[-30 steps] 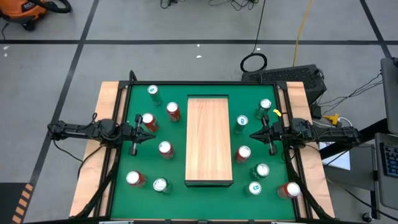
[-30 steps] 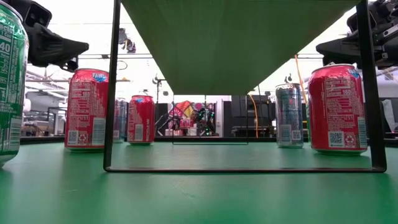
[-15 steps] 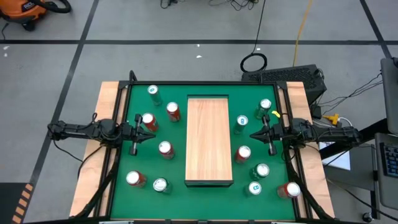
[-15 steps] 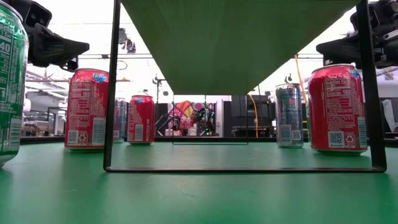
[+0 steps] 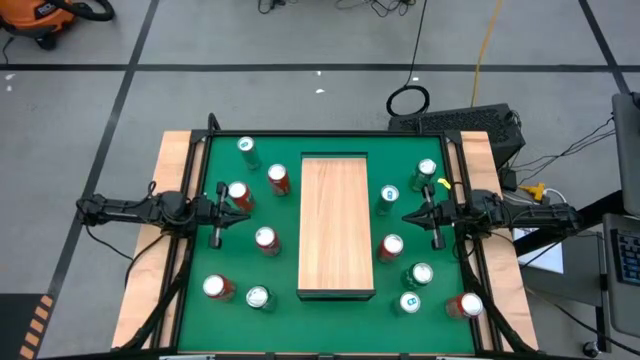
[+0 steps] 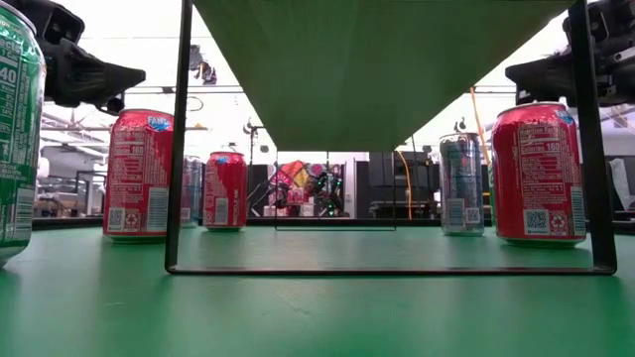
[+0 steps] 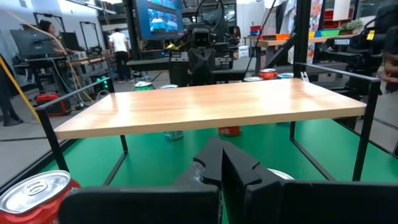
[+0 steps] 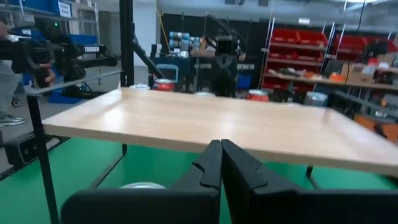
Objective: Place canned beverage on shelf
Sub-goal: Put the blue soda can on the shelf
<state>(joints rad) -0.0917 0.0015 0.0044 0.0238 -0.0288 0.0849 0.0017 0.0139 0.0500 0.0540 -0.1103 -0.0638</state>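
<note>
The shelf (image 5: 336, 225), a pale wooden board on thin black legs (image 6: 178, 149), stands in the middle of the green table (image 5: 300, 315). Several red and green cans stand upright on the table on both sides of it, among them a red can (image 5: 238, 195) and a green can (image 5: 389, 196). My left gripper (image 5: 244, 209) hovers shut at the table's left edge and points level at the shelf, close to the red can (image 7: 37, 190). My right gripper (image 5: 406, 217) hovers shut at the right edge and faces the shelf. Both hold nothing.
More cans: red ones (image 5: 265, 240) (image 5: 391, 246) beside the shelf, green ones (image 5: 258, 297) (image 5: 421, 274) nearer the front. The shelf's top (image 7: 205, 102) is bare. Light wooden strips (image 5: 170, 160) edge the table. People and equipment show in the room beyond.
</note>
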